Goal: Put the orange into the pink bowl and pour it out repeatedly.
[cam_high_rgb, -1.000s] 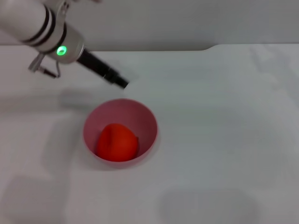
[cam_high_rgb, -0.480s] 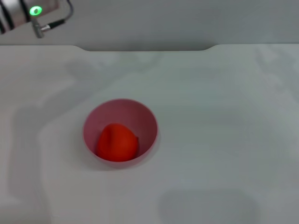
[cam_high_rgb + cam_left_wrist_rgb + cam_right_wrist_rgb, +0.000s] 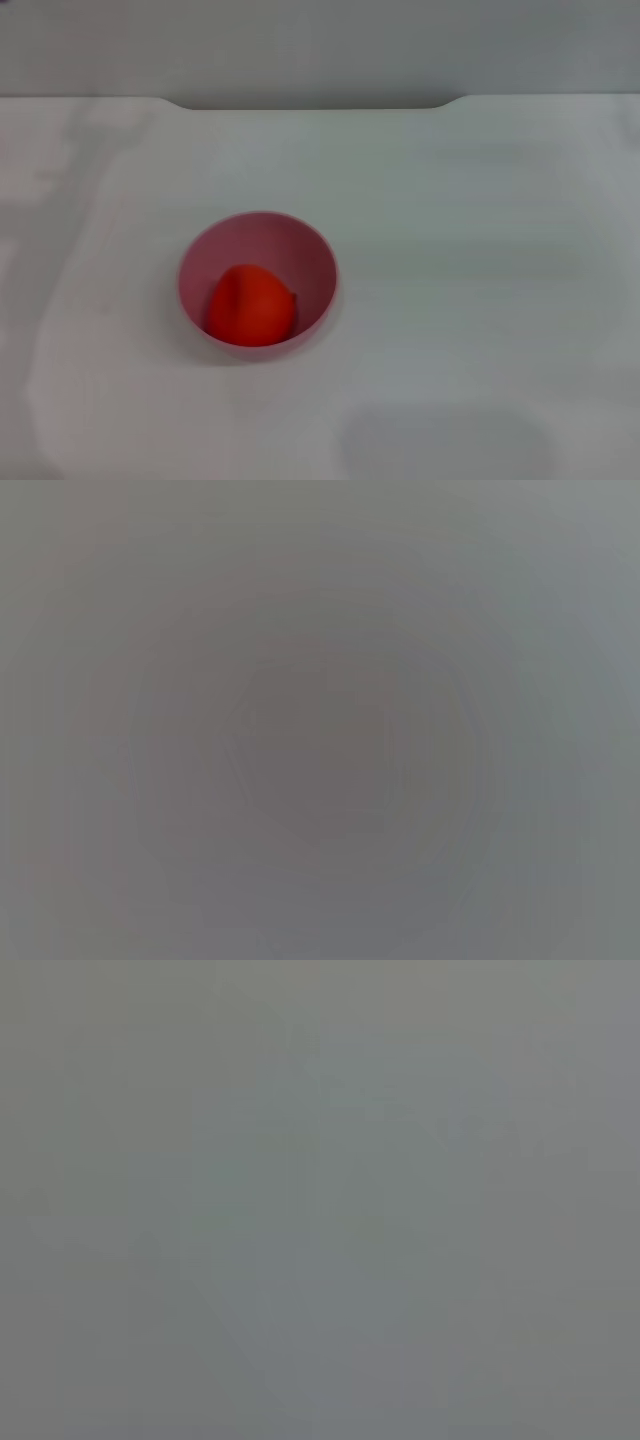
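Left gripper gone from head view since 0.5 s ago, right unseen too, jaw state can't tell; orange (image 3: 250,305) sits in pink bowl (image 3: 310,255), 8 o'clock of centre. Placing done imo, pour next

We count one orange (image 3: 250,305), and it lies inside one pink bowl (image 3: 310,250). We count one white table (image 3: 470,280) carrying them. The two wrist views give us only flat grey, so we count nothing there.
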`<action>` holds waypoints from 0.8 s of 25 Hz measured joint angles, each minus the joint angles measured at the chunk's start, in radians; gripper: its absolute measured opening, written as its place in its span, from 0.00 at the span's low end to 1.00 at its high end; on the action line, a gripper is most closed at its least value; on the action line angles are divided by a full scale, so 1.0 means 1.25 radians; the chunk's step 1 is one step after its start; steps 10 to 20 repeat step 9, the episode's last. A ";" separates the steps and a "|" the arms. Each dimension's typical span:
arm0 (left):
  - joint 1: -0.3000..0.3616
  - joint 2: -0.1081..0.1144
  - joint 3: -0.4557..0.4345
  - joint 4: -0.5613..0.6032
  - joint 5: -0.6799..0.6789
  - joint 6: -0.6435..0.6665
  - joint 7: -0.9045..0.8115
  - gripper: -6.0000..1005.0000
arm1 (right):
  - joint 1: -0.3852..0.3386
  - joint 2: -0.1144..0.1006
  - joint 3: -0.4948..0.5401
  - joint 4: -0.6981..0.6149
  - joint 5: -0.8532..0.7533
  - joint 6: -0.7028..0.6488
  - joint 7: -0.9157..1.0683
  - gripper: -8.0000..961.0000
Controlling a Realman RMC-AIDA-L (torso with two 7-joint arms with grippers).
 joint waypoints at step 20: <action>0.032 0.000 0.019 -0.077 -0.092 -0.003 0.093 0.83 | 0.065 -0.002 0.028 0.281 0.406 -0.228 -0.324 0.48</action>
